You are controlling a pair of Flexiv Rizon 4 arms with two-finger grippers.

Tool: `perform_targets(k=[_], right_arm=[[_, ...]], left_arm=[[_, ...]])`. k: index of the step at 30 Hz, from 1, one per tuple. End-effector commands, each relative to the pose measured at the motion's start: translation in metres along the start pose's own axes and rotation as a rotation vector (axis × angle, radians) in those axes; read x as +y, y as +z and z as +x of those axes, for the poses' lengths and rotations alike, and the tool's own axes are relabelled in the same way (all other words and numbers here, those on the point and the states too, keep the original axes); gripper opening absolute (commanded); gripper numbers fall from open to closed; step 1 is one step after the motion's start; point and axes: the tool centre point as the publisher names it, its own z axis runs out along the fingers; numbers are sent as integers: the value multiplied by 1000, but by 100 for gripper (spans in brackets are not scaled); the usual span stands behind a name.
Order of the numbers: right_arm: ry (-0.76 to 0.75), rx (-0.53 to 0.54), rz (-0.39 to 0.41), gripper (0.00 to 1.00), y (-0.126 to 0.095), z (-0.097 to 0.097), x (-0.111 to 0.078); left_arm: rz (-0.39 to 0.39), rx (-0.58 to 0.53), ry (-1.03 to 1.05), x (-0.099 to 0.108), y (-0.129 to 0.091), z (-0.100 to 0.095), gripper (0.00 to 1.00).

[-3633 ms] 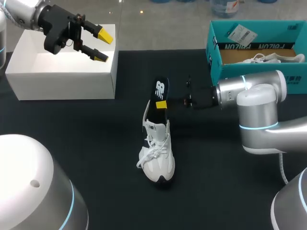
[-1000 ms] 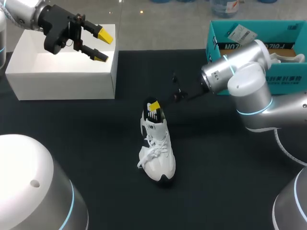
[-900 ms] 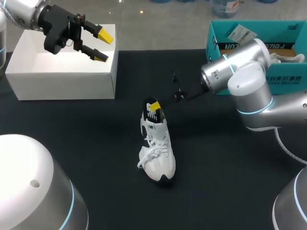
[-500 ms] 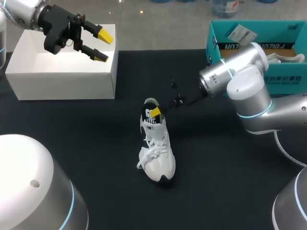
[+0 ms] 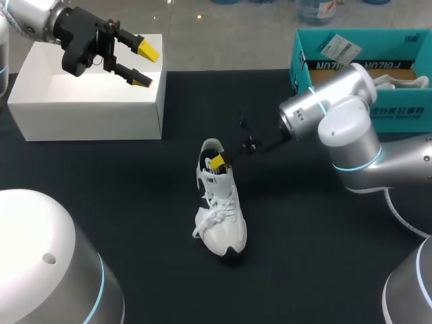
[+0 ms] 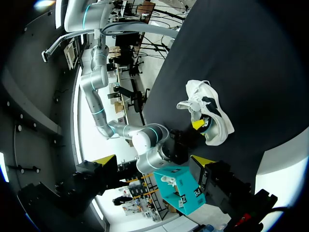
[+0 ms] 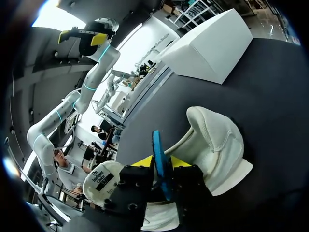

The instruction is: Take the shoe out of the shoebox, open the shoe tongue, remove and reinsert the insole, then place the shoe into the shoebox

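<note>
Shoe: white shoe [image 5: 220, 206] stands on the black table [image 5: 135, 202], mid-table, toe towards the robot, heel towards the far edge; well apart from the shoebox.
Shoebox: teal shoebox [image 5: 358, 111] at the far right of the table, with a second white shoe [image 5: 378, 82] lying in it.
Right gripper: right gripper [image 5: 217, 162] sits at the heel opening, fingers clamped on the insole [image 7: 157, 145], which runs edge-on between the yellow tips and down into the shoe.
Left gripper: left gripper [image 5: 144, 65] hangs above the white box [image 5: 88, 101] at far left, fingers apart, nothing held.
Change: a few seconds ago the insole stuck out long behind the heel, nearly flat. Since then the right arm has tipped it up and fed it forward; now only a short dark stub shows at the collar. Shoe has not shifted. Left arm unmoved.
Meaning: reinsertion looks well along but unfinished; the heel end likely needs seating before release.
Remaining: carry the shoe to the shoebox.
</note>
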Motion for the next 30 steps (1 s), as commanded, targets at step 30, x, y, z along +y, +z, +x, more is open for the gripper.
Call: perform_targets(k=[30], right_arm=[[18,-131,-41,100,-38,38,37]], left_arm=[[4,2,1,1,-1,0,100]])
